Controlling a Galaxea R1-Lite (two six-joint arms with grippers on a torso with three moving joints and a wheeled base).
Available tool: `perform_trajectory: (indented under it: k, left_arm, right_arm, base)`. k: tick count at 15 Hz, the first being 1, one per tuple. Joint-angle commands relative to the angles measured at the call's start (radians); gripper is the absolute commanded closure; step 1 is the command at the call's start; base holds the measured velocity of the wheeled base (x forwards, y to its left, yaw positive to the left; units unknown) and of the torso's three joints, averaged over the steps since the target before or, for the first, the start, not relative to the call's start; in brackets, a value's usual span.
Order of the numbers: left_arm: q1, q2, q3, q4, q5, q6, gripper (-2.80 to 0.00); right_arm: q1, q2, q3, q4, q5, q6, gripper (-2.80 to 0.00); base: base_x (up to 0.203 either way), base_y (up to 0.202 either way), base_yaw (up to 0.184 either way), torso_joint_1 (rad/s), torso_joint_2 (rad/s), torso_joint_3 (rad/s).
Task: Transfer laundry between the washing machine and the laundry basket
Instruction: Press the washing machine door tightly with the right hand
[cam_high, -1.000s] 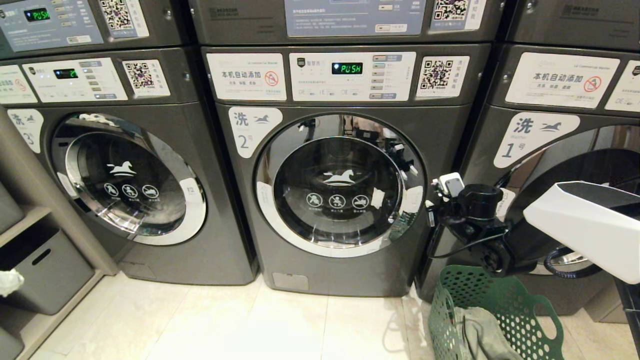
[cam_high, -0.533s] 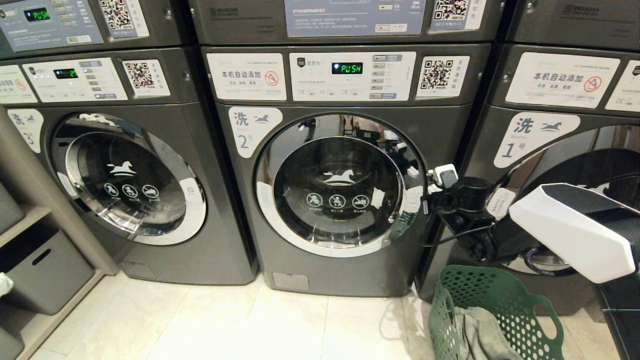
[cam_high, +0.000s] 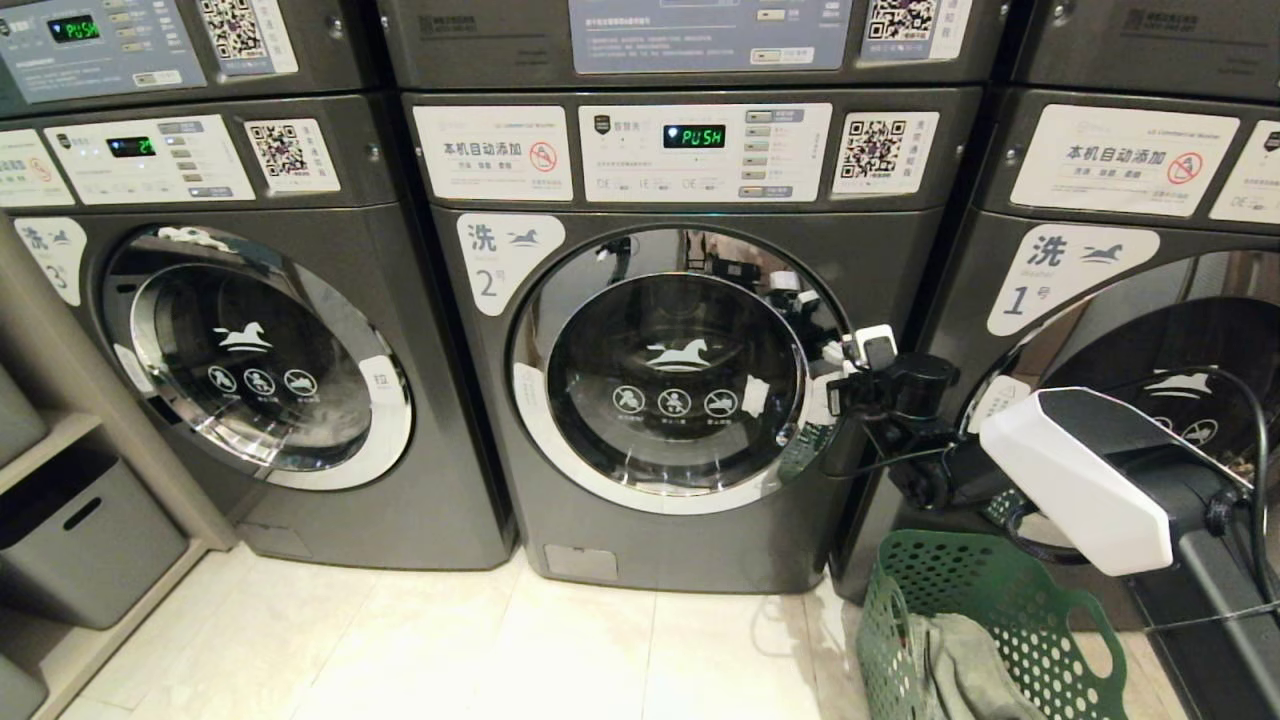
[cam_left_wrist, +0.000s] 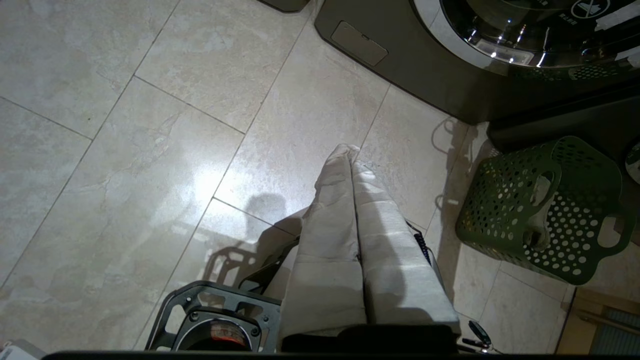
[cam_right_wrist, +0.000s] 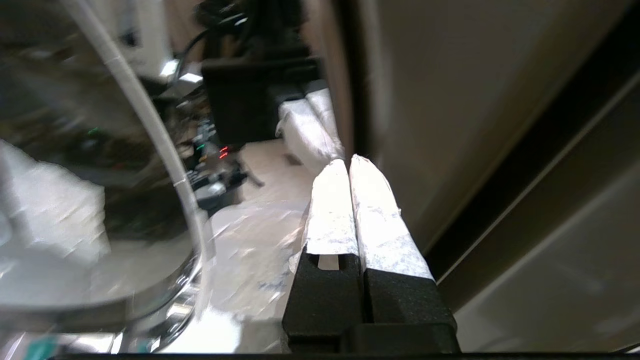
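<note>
Right wrist view shows the right gripper (cam_right_wrist: 348, 162) with its two white fingers pressed tight together and nothing between them, right at the shiny rim of the round door (cam_right_wrist: 145, 120). From the head view, this gripper (cam_high: 838, 375) sits at the right edge of the door (cam_high: 680, 370) on the washing machine marked 2 (cam_high: 620, 545), and the door is closed. The left gripper (cam_left_wrist: 348, 150) is also squeezed closed and empty, hanging over the pale floor tiles (cam_left_wrist: 150, 150). The green laundry basket (cam_high: 1010, 600) stands on the floor below the right arm, in front of machine 1 (cam_high: 1075, 265), with a grey-green garment (cam_high: 965, 665) inside it
</note>
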Motion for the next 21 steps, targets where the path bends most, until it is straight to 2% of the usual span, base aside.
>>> perform_trajectory:
  k: [1,4,12,14,21]
  left_arm:
    - [0.0,0.003,0.0,0.005,0.001,-0.003,0.0]
    - [0.0,0.004,0.0,0.005,0.001,-0.001,0.0]
    - [0.0,0.008,0.006,0.012,0.005,-0.001,0.0]
    - [0.0,0.016,0.013,0.01,0.038,0.0,0.0]
    - [-0.002,0.023,0.014,0.005,0.044,0.043,0.0]
  right_arm:
    - [-0.003,0.092,-0.146,0.015,0.001,-0.002,0.0]
    - [-0.014,0.171,-0.279,0.077,0.002,-0.002,0.0]
    - [-0.022,0.213,-0.283,0.08,0.001,0.005,0.0]
    - [-0.022,0.232,-0.283,0.078,0.001,0.007,0.0]
    - [-0.02,0.211,-0.261,-0.025,0.004,0.011,0.0]
  base:
    - [0.0,0.0,0.0,0.0,0.0,0.0]
    - [0.0,0.0,0.0,-0.009,0.0,0.002]
    - [0.0,0.0,0.0,0.0,0.0,0.0]
    - [0.0,0.0,0.0,0.0,0.0,0.0]
    - [0.0,0.0,0.0,0.0,0.0,0.0]
